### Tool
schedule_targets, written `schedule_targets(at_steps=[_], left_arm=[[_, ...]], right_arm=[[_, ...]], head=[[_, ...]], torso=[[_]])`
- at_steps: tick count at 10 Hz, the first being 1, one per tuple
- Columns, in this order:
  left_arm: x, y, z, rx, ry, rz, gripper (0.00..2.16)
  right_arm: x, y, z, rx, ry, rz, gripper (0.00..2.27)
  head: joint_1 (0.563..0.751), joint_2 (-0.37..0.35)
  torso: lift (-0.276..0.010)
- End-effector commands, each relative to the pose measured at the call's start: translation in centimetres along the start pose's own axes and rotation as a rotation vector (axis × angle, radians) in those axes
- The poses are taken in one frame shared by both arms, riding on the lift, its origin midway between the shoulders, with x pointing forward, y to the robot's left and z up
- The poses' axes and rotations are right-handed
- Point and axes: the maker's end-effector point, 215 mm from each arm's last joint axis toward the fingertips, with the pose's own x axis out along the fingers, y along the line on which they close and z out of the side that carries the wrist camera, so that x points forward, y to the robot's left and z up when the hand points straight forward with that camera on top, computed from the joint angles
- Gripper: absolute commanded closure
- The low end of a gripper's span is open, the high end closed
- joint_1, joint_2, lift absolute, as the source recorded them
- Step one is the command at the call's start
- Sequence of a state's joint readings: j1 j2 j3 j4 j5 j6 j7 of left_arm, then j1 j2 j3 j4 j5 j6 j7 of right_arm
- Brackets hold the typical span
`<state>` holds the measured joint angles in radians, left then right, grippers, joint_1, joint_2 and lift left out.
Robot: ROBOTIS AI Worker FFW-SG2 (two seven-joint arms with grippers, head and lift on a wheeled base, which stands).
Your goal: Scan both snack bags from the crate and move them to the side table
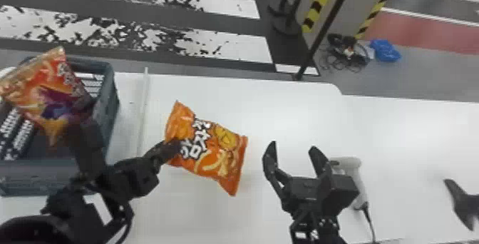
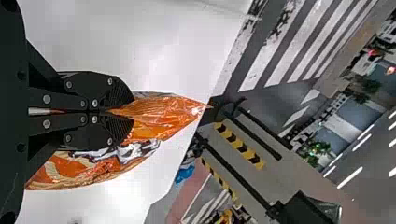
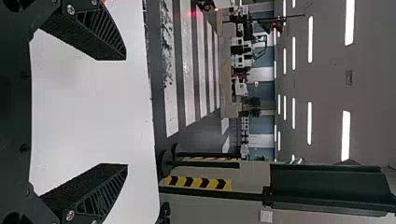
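Note:
My left gripper (image 1: pixel 174 147) is shut on the left edge of an orange snack bag (image 1: pixel 214 150), printed face up over the white table. In the left wrist view, the pads of my left gripper (image 2: pixel 122 112) pinch the crumpled orange bag (image 2: pixel 163 114). Another snack bag (image 1: pixel 46 86), orange and purple, leans up in the grey crate (image 1: pixel 114 100) at the far left, partly behind black arm parts. My right gripper (image 1: pixel 292 148) stands open right of the held bag, with nothing between its fingers; the right wrist view shows the right gripper (image 3: pixel 126 112) spread wide.
A light grey handheld scanner (image 1: pixel 353 172) with a cable lies just right of my right gripper, partly behind it. A black pointed object (image 1: pixel 467 206) is at the right edge. A thin raised strip (image 1: pixel 143 107) runs between crate and held bag.

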<state>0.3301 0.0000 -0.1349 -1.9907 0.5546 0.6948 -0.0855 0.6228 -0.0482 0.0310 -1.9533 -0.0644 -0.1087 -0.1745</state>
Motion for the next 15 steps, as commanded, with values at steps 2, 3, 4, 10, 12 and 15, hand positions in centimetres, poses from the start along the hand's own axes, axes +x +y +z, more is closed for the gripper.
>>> schedule_targets(at_steps=[2,3,4,10,12,15], left_arm=[[3.8,-2.3,-3.2,0.000,0.061,-0.089,2.14],[4.9,-2.5,-4.0,0.015,0.085,-0.100,2.14],[5.5,-2.0,-4.0,0.048,0.090,-0.081,1.46],[1.3,-3.2,1.9,0.351,-0.061,0.053,0.07],[-2.2,-1.5,5.3,0.453,-0.143,0.181,0.07],[-8.5,1.1,11.8,0.558,-0.361,0.293,0.07]], right_arm=[[-0.1,0.0,0.0,0.001,0.000,0.000,0.11],[-0.2,-0.1,-0.1,-0.001,0.003,0.000,0.11],[-0.2,-0.1,-0.1,-0.002,0.001,0.000,0.11],[0.0,0.0,-0.1,0.009,0.005,0.003,0.11],[0.2,0.7,-2.3,0.062,0.095,0.072,0.11],[0.5,1.6,-5.0,0.149,0.243,0.178,0.12]], head=[[0.695,-0.315],[0.695,-0.342],[0.695,-0.350],[0.695,-0.349],[0.695,-0.318],[0.695,-0.215]], torso=[[-0.075],[-0.075],[-0.075],[-0.075],[-0.075],[-0.075]])
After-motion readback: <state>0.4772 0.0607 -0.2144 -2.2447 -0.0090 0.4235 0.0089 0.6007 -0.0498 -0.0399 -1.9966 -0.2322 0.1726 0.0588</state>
